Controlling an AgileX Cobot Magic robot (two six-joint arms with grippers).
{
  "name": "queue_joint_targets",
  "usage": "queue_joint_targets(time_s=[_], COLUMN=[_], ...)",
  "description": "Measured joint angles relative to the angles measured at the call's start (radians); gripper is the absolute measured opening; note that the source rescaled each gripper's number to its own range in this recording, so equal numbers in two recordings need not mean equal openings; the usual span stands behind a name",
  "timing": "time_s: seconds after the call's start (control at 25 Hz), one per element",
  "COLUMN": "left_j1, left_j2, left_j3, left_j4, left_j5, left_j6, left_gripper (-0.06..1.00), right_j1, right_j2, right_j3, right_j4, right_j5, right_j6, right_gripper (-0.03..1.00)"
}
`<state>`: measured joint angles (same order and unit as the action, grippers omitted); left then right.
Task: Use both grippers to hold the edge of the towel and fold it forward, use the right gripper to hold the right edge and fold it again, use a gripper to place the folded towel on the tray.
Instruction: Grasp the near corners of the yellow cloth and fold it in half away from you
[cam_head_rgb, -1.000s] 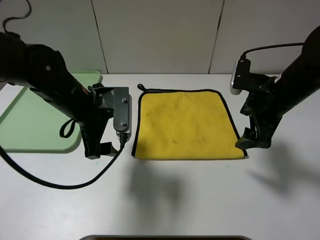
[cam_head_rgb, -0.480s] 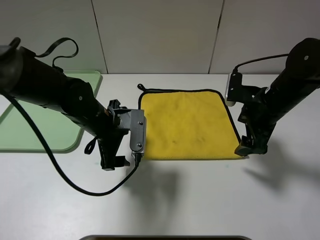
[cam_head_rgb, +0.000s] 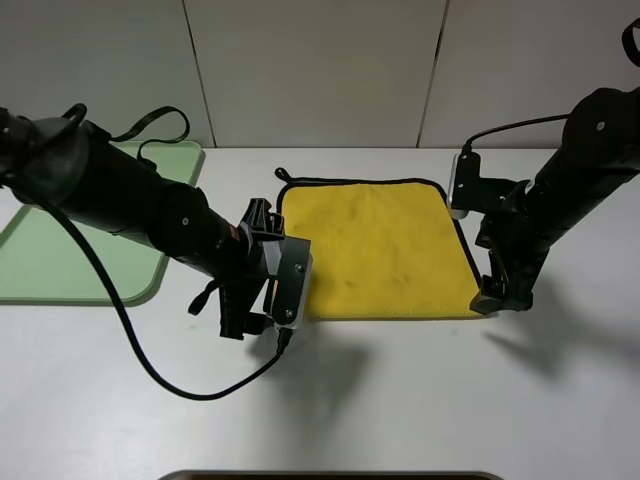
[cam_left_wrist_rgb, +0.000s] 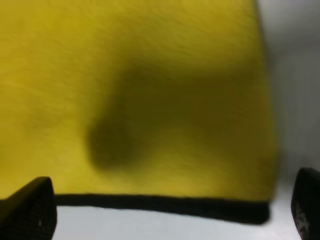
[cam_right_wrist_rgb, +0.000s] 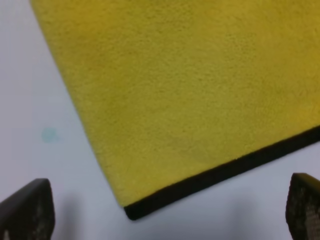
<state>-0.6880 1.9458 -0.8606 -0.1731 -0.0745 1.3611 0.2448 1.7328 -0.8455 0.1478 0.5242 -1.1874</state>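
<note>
From my station the white bench (cam_head_rgb: 400, 400) fills most of the high view. At its far left sits the pale-green tray (cam_head_rgb: 60, 270), long side running toward the back wall. I see only bare green plastic on the part that shows, and the left arm crosses over its far part.

The towel (cam_head_rgb: 380, 250) lies flat on the bench at centre, apart from the tray and to its right. It is close to square, so I can call no long axis. Its sides run square to the bench.

The left gripper (cam_head_rgb: 245, 322) hangs at the towel's near left corner. Its fingers (cam_left_wrist_rgb: 30, 210) are spread wide and hold nothing. The wrist view is blurred, but the corner and border show between them.

The right gripper (cam_head_rgb: 503, 298) hangs at the near right corner. Its fingers (cam_right_wrist_rgb: 25, 210) are likewise spread and free of the cloth.

The edge of the towel (cam_head_rgb: 390, 318) nearest me runs left to right between the two grippers.

A small black loop (cam_head_rgb: 282, 175) sticks out of the far left corner.
</note>
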Motion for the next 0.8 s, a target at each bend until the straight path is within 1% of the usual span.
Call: queue_joint_targets(time_s=[0.12, 0.36, 0.6, 0.8], left_j1=[0.0, -0.002, -0.002, -0.002], left_j2=[0.016, 0.036, 0.036, 0.036], left_j3=[-0.005, -0.012, -0.012, -0.012], left_j4=[-0.001, -0.005, -0.007, -0.007], left_j5=[-0.036, -0.071, -0.074, -0.077], left_j6=[0.0, 0.0, 0.0, 0.0], left_gripper=[0.93, 0.92, 0.92, 0.92], right_j1=[0.0, 0.0, 0.0, 0.0], right_j2=[0.0, 0.0, 0.01, 0.064], right_j3=[0.0, 0.0, 0.023, 0.067], right_j4=[-0.004, -0.012, -0.023, -0.041], right_j5=[-0.007, -0.03, -0.06, -0.123], right_j6=[0.0, 0.0, 0.0, 0.0], right_gripper=[1.0, 1.0, 1.0, 1.0])
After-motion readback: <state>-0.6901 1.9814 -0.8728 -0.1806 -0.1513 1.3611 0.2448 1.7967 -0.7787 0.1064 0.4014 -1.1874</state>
